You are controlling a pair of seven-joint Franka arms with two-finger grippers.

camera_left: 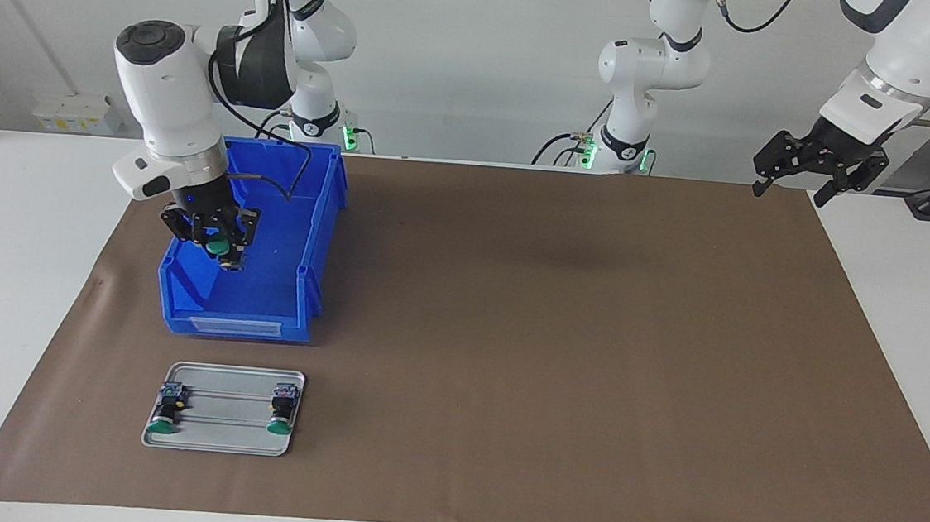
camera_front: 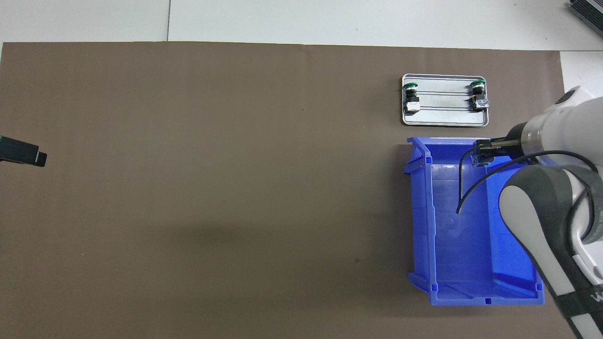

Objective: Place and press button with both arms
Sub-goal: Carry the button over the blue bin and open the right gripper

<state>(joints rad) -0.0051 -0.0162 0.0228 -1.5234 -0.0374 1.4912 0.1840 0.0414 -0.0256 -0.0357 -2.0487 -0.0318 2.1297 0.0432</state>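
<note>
The right gripper hung over the blue storage bin, its fingers clenched on a green-capped push-button — the round cap showed between the black claws, above the bin's floor. In the overhead view the right arm's wrist covered most of the grasp; only the gripper's dark tip stood out over the bin's end farther from the robots, and the button itself could not be made out there.

The bin sat on the brown paper mat toward the right arm's end of the table. Farther from the robots than the bin, and just apart from it, lay a small metal tray holding two more green-capped buttons on their sides, one at each end, apparently resting across two thin rails, caps pointing away from the robots.

The left gripper waited in the air over the mat's edge at the left arm's end of the table, its jaws spread wide and holding nothing — in the overhead view only its dark tip showed.
</note>
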